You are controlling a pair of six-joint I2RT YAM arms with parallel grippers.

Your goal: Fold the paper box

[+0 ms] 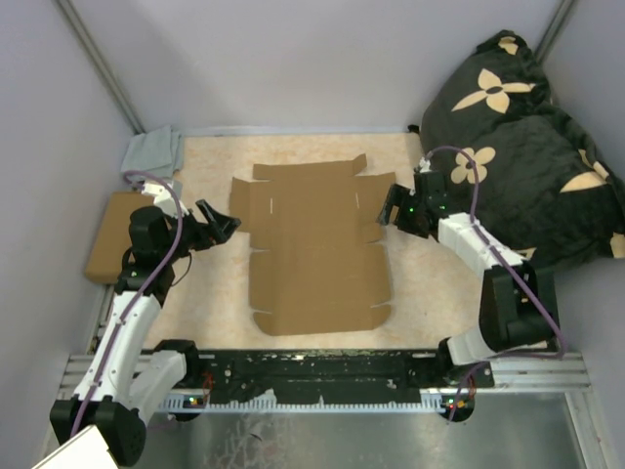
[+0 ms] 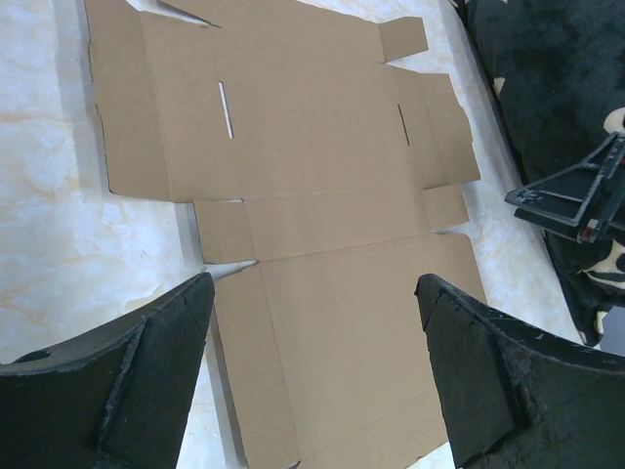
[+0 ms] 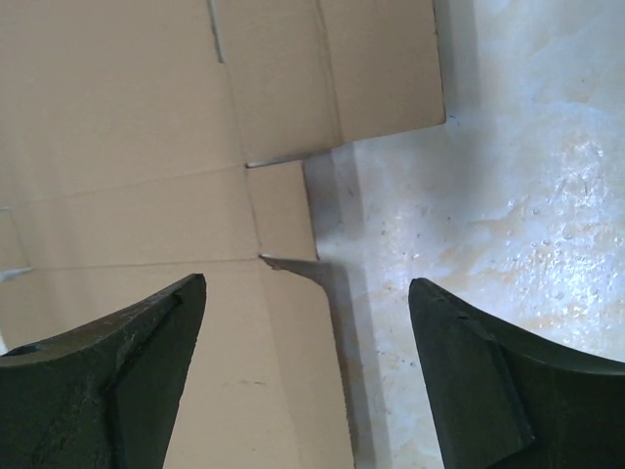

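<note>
The paper box (image 1: 314,244) lies flat and unfolded on the pale tabletop, a brown die-cut sheet with flaps, slits and crease lines. My left gripper (image 1: 220,223) hovers open just off the sheet's left edge. In the left wrist view its gripper (image 2: 313,283) frames the cardboard (image 2: 322,176), with nothing between the fingers. My right gripper (image 1: 391,207) is open at the sheet's right edge. In the right wrist view that gripper (image 3: 308,283) straddles the cardboard's (image 3: 127,127) edge, one finger over the sheet and the other over bare table. Neither gripper touches the sheet.
A black cushion with tan flower shapes (image 1: 518,127) fills the back right corner, close behind the right arm. A grey cloth (image 1: 151,151) lies at the back left, and a flat brown piece (image 1: 112,234) sits at the left wall. Grey walls enclose the table.
</note>
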